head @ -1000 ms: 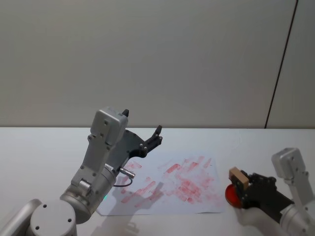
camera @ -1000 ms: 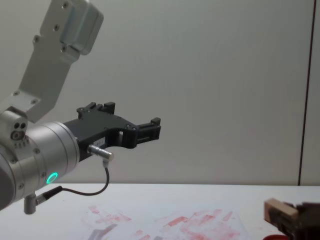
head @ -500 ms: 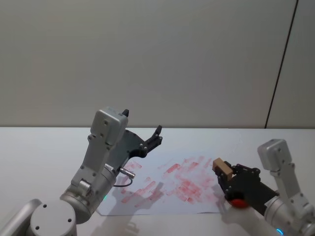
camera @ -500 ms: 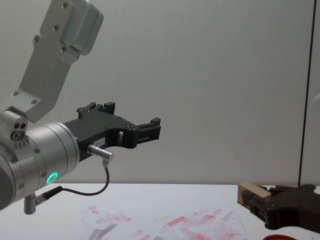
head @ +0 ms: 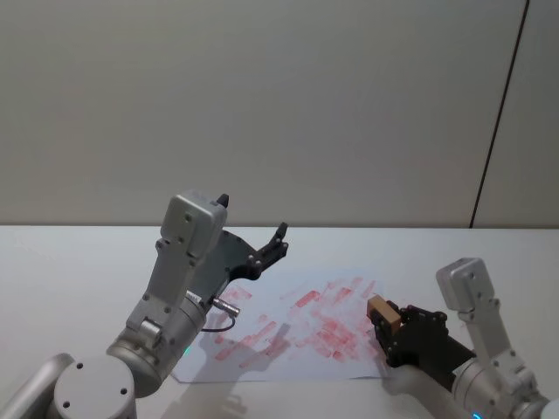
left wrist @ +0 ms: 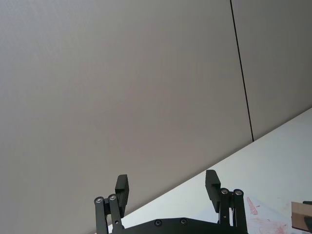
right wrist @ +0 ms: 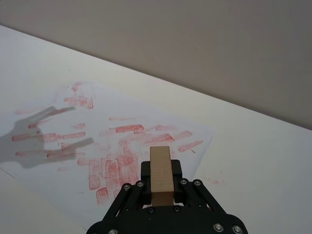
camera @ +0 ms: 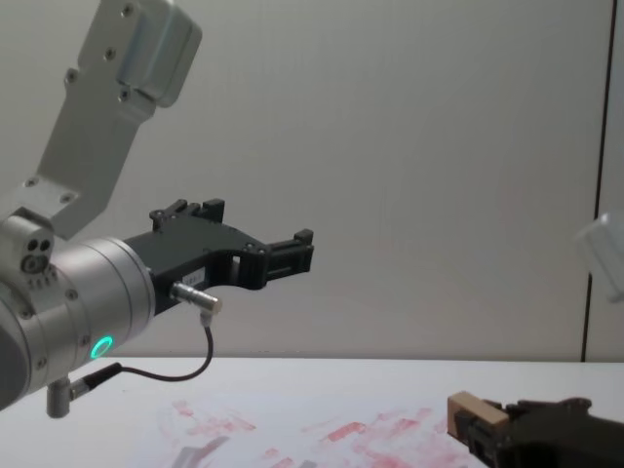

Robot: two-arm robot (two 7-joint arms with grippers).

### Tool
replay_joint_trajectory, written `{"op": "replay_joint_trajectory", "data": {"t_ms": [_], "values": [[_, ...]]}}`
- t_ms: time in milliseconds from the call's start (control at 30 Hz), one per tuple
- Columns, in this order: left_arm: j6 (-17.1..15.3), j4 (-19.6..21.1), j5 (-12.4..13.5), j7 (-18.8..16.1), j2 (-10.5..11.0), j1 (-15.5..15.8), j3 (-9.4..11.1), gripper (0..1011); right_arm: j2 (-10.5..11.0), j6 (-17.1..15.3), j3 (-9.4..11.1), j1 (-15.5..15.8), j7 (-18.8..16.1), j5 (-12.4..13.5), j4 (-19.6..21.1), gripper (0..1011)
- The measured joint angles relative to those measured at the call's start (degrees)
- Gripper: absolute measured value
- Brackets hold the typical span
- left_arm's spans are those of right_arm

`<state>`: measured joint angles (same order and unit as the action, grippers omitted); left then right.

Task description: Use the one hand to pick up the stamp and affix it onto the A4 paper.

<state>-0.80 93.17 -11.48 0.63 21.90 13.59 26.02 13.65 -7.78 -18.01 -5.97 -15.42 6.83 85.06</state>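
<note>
My right gripper (head: 388,323) is shut on the stamp (head: 381,311), a pale tan wooden block standing up between the black jaws. It hangs just over the right part of the A4 paper (head: 301,336), a white sheet smeared with red ink marks. In the right wrist view the stamp (right wrist: 161,173) points at the paper (right wrist: 112,141) below it. In the chest view the stamp (camera: 475,413) sits low at the right. My left gripper (head: 276,241) is held high over the sheet's left side, open and holding nothing (left wrist: 167,187).
The white table (head: 70,262) runs around the sheet on all sides. The left arm's silver body (camera: 68,312) with its green ring light bulks at the left, and its shadow (right wrist: 44,136) falls on the paper. A plain wall (head: 279,105) stands behind.
My right gripper has carried the stamp leftward, from beside the sheet to over its right part. The left arm has not moved.
</note>
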Motion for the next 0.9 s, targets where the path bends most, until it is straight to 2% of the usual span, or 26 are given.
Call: {"op": "replay_joint_trajectory", "data": {"t_ms": [467, 900], "values": [[0.00, 0.00, 0.00, -0.01, 0.00, 0.00, 0.00, 1002, -1.12, -0.38, -0.62, -0.89, 0.55, -0.95, -3.61, 217], [0.00, 0.00, 0.00, -0.01, 0.00, 0.00, 0.00, 1003, -1.56, -1.44, -0.85, -1.49, 0.33, -1.51, -4.88, 217]]}}
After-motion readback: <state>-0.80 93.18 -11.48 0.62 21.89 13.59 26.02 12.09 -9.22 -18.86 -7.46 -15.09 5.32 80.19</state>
